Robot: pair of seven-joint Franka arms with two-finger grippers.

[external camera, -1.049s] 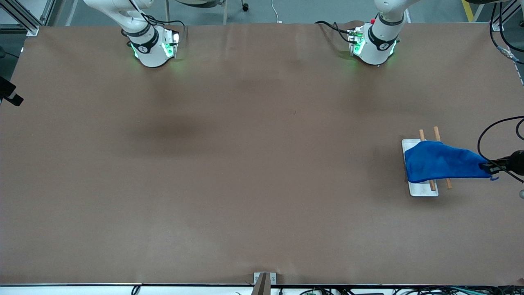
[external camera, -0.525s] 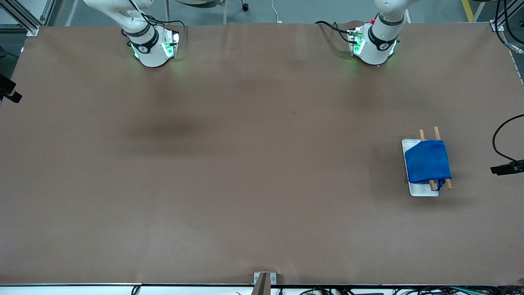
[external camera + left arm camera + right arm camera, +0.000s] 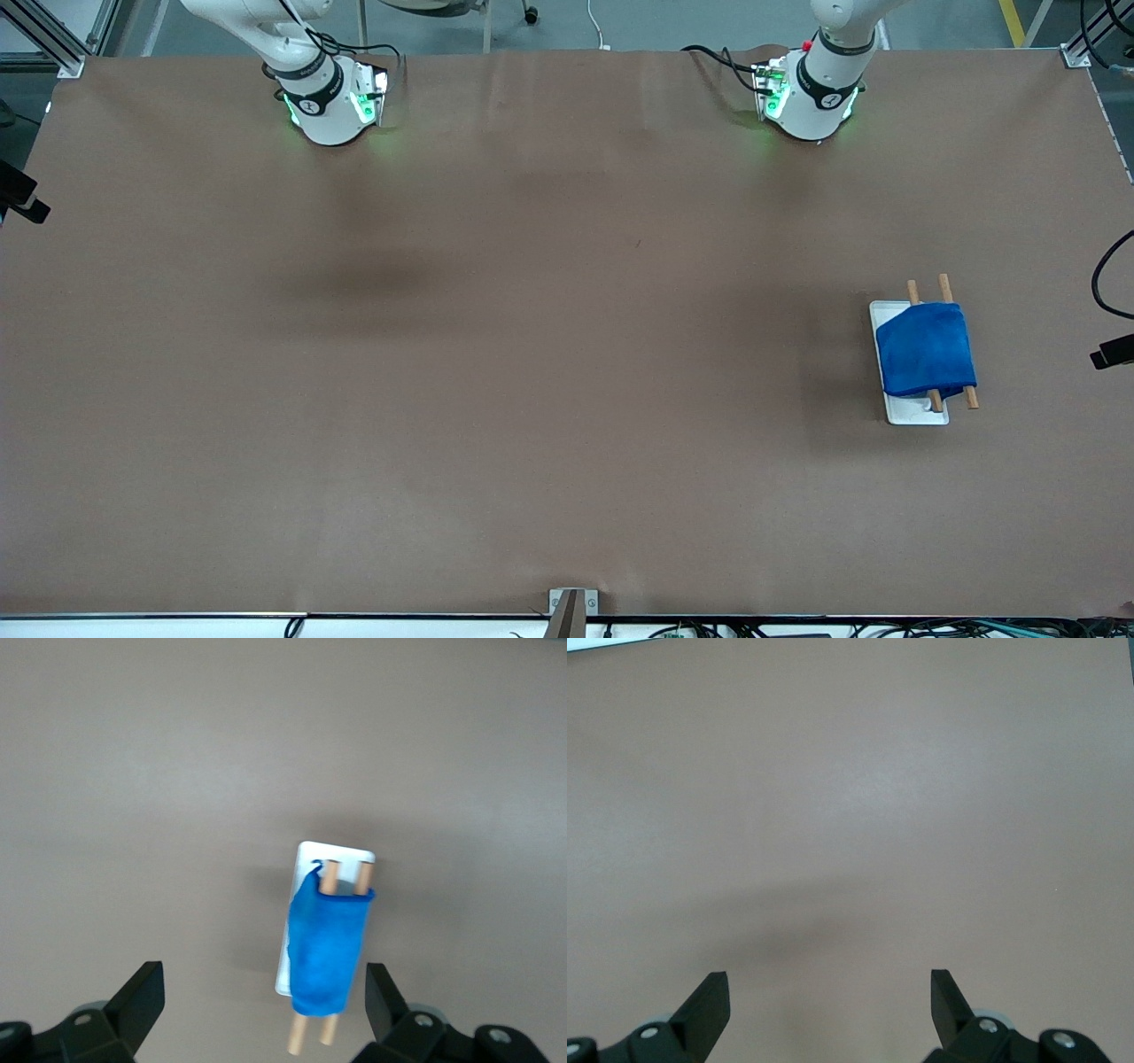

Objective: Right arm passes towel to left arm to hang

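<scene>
The bright blue towel [image 3: 926, 350] hangs folded over two wooden rods [image 3: 945, 288] of a rack with a white base [image 3: 912, 412], toward the left arm's end of the table. In the left wrist view the towel [image 3: 326, 948] drapes the rods [image 3: 310, 1035] above the white base [image 3: 341, 853]. My left gripper [image 3: 264, 970] is open and empty, up in the air and apart from the rack; one of its fingers [image 3: 1112, 353] shows at the edge of the front view. My right gripper [image 3: 830, 979] is open and empty, high over bare table.
The brown table surface [image 3: 549, 354] spreads across the view. The two arm bases [image 3: 332, 106] stand along the table's edge farthest from the front camera. A small metal bracket [image 3: 571, 602] sits at the edge nearest the front camera.
My left gripper let go of the towel's end and drew away from the rack toward the table's end. The freed end dropped over the rods. The right arm has not moved.
</scene>
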